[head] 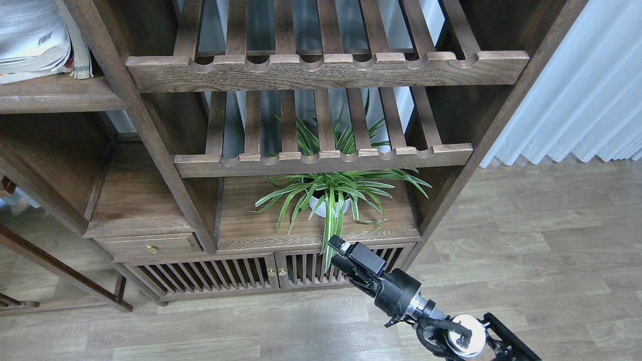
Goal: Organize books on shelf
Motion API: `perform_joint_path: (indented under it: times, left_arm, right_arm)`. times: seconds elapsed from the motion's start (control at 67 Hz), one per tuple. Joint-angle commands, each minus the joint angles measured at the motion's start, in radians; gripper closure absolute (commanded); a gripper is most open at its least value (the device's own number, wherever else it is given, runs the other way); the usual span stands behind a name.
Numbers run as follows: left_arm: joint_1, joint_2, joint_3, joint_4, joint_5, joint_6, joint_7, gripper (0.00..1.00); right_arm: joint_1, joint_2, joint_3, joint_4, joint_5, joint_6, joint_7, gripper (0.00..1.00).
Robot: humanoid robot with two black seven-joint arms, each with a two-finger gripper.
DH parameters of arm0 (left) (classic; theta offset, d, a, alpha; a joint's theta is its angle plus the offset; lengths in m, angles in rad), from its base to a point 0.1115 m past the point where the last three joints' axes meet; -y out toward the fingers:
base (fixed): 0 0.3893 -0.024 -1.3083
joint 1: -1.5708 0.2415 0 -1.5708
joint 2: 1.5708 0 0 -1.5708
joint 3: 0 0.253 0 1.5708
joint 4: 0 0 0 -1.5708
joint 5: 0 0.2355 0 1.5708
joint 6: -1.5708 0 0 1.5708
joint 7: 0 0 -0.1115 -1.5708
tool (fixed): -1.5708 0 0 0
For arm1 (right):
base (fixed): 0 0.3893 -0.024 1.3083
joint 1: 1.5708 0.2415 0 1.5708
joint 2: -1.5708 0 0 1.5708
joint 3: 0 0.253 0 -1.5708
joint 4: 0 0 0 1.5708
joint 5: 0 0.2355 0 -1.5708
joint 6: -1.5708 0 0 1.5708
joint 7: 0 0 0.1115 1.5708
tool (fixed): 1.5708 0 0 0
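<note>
The books (pixel 31 37) show at the top left corner, cut off by the view's edge. Only pale page edges and a white face with a barcode are visible, and they rest on the shelf (pixel 55 95), a flat dark-brown board. None of the front covers can be seen. My right gripper (pixel 340 254) hangs low in front of the cabinet doors, far below and right of the books, holding nothing. Its dark fingers cannot be told apart. My left gripper is out of view.
Two slatted racks (pixel 326 70) with scalloped rails fill the bookcase's middle. A potted spider plant (pixel 331 193) stands on the board under them, just above my right gripper. A small drawer (pixel 150 246) and slatted doors (pixel 210 276) sit low, with white curtains (pixel 577 85) at right.
</note>
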Motion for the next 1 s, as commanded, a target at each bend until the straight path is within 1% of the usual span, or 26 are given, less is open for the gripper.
perform_joint_path:
  times: [0.0, 0.194, 0.358, 0.538, 0.687, 0.777, 0.896, 0.941, 0.956, 0.986]
  left_arm:
    - [0.008, 0.025, 0.002, -0.048, 0.005, 0.0, 0.0, 0.01]
    - [0.008, 0.057, 0.007, -0.134, 0.006, 0.0, 0.0, 0.01]
    - [0.018, 0.112, 0.033, -0.206, 0.005, 0.0, 0.0, 0.01]
    - [0.05, 0.2, 0.076, -0.252, 0.003, 0.0, 0.0, 0.01]
    - [0.084, 0.306, 0.122, -0.328, 0.002, 0.0, 0.0, 0.01]
    - [0.094, 0.378, 0.171, -0.361, 0.0, 0.0, 0.0, 0.01]
    - [0.096, 0.442, 0.249, -0.364, 0.0, 0.0, 0.0, 0.01]
    - [0.097, 0.465, 0.289, -0.368, 0.0, 0.0, 0.0, 0.01]
    - [0.099, 0.486, 0.35, -0.377, 0.0, 0.0, 0.0, 0.01]
    - [0.099, 0.496, 0.386, -0.384, -0.001, 0.0, 0.0, 0.01]
  right_arm:
    - [0.0, 0.0, 0.001, 0.0, 0.001, 0.0, 0.0, 0.0]
    - [0.002, 0.0, 0.001, 0.0, 0.009, 0.0, 0.0, 0.0]
    - [0.002, 0.0, 0.001, 0.0, 0.024, 0.0, 0.0, 0.0]
    - [0.0, 0.0, 0.002, 0.0, 0.024, 0.0, 0.0, 0.0]
    - [0.0, 0.0, 0.004, -0.002, 0.024, 0.0, 0.0, 0.0]
    - [0.002, 0.0, 0.004, -0.008, 0.024, 0.0, 0.0, 0.0]
    - [0.003, 0.0, 0.018, -0.009, 0.024, 0.0, 0.0, 0.0]
    - [0.005, 0.0, 0.024, -0.009, 0.024, 0.0, 0.0, 0.0]
    - [0.005, 0.0, 0.03, -0.008, 0.024, 0.0, 0.0, 0.0]
    - [0.003, 0.0, 0.03, -0.008, 0.024, 0.0, 0.0, 0.0]
